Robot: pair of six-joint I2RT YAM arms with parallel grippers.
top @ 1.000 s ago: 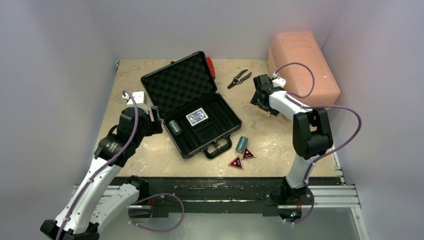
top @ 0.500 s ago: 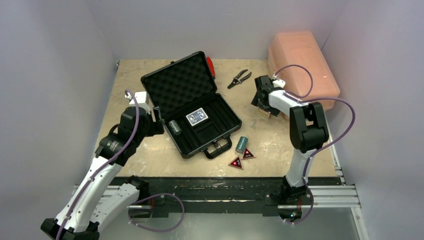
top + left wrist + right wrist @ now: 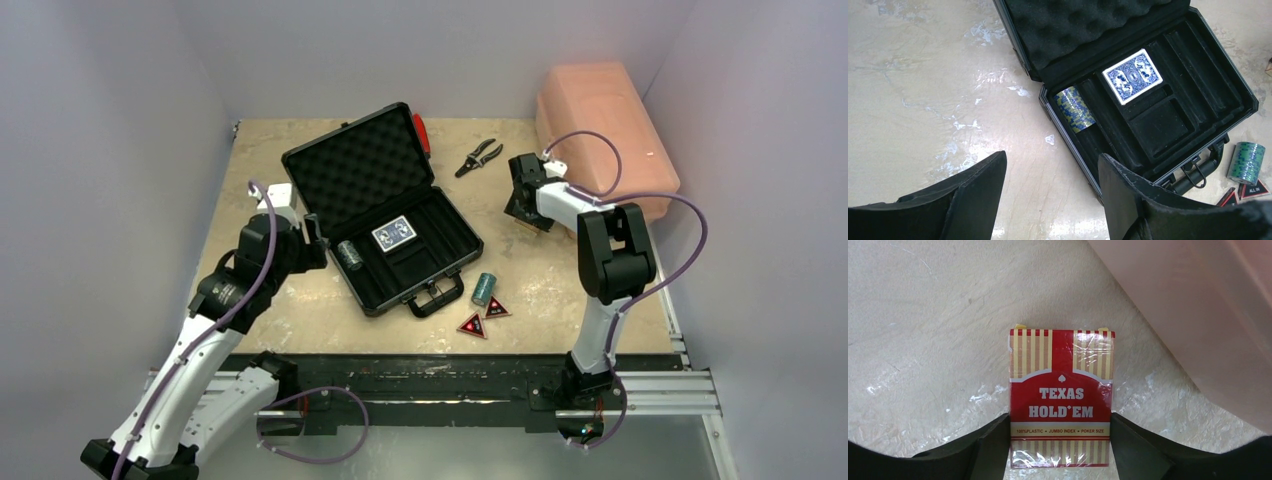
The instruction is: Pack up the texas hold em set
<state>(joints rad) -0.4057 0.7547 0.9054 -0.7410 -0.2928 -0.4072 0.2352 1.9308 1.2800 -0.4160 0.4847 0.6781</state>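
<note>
Bracketing the red deck (image 3: 1060, 390), the right gripper (image 3: 1060, 422) has both fingers flush against its long edges. The deck lies flat on the table (image 3: 923, 315), with the pink box (image 3: 1208, 315) close on one side and bare room on the other. The left gripper (image 3: 1052, 165) gapes empty just beside the open briefcase (image 3: 1083, 25), which holds a blue deck (image 3: 1132, 76) and one chip roll (image 3: 1074, 109). From above, the right gripper hides the red deck.
</note>
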